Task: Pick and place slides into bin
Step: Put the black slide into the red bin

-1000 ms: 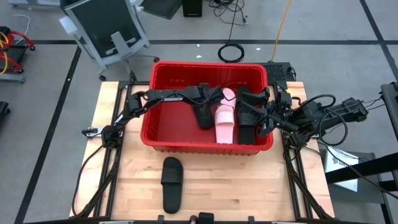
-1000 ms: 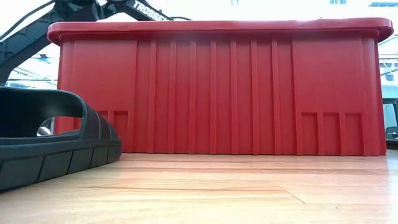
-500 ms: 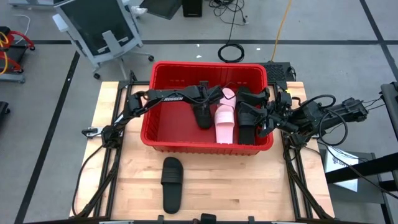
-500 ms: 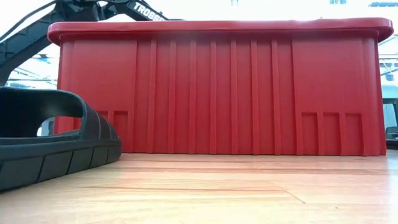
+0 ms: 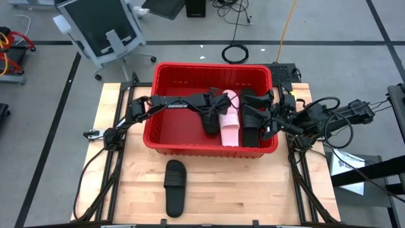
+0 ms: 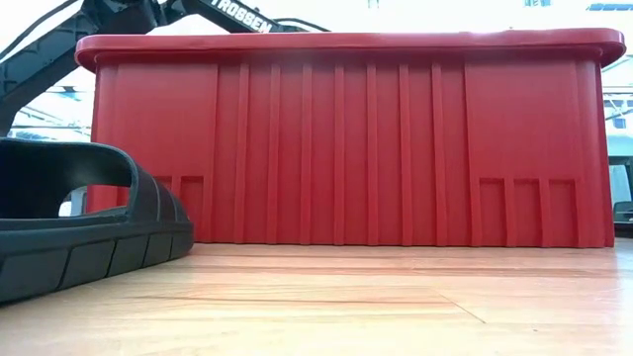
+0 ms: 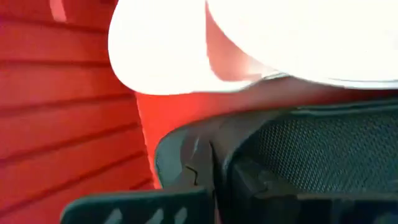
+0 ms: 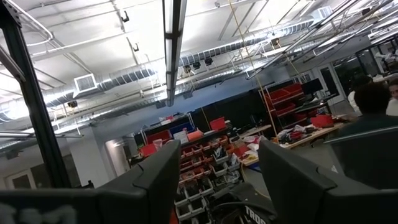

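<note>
Below the closed left gripper (image 5: 218,113), black slides (image 5: 209,120) are lying in the bin (image 5: 166,73); light, flexible foam, probably best pinched by the strap.

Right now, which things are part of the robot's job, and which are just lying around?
Job things:
- bin
- pink slide in the bin
- black slides in the bin
- black slide on the table
- left gripper, shut inside the bin

Just lying around:
- office chair
- cable coil

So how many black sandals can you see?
3: one on the table before the red bin, two inside beside the pink one, at and. More may be hidden.
</note>
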Controlling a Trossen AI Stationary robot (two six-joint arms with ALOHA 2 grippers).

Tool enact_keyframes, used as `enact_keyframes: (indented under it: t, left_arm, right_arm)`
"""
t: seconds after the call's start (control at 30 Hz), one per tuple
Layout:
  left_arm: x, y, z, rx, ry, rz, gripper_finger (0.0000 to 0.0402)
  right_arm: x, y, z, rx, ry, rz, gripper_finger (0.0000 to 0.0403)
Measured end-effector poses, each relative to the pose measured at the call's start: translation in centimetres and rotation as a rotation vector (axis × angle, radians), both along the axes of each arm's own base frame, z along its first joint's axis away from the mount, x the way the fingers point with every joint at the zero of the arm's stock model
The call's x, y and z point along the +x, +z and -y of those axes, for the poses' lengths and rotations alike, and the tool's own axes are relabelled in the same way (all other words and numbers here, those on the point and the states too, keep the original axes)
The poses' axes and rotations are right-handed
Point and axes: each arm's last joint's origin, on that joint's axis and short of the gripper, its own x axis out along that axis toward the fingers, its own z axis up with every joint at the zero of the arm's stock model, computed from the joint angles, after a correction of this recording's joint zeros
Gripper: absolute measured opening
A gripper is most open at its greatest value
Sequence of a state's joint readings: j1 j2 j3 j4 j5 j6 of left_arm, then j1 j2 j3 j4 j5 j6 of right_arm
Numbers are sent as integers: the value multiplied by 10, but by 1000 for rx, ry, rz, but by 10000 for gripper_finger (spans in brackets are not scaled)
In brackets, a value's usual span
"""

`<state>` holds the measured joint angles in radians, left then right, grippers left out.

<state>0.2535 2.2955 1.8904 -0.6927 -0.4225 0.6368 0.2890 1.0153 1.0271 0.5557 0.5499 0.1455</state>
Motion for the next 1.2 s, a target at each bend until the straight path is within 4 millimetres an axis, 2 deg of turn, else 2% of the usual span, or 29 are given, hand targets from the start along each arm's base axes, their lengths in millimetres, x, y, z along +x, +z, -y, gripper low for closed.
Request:
enact_keyframes:
  t: [0.13, 0.67, 1.0, 1.2]
  left_arm:
    - [1, 0, -1, 13, -38, -12, 6]
    - [-8, 4, -33, 9, -125, -50, 3]
    - [-11, 3, -48, 57, -104, -50, 3]
    - [-11, 3, -50, 62, -103, -48, 3]
  right_arm:
    - [0, 0, 0, 4, 2, 1, 205]
    - [0, -1, 0, 7, 5, -6, 205]
    - [0, -1, 0, 14, 8, -6, 205]
    - [1, -1, 0, 24, 13, -6, 205]
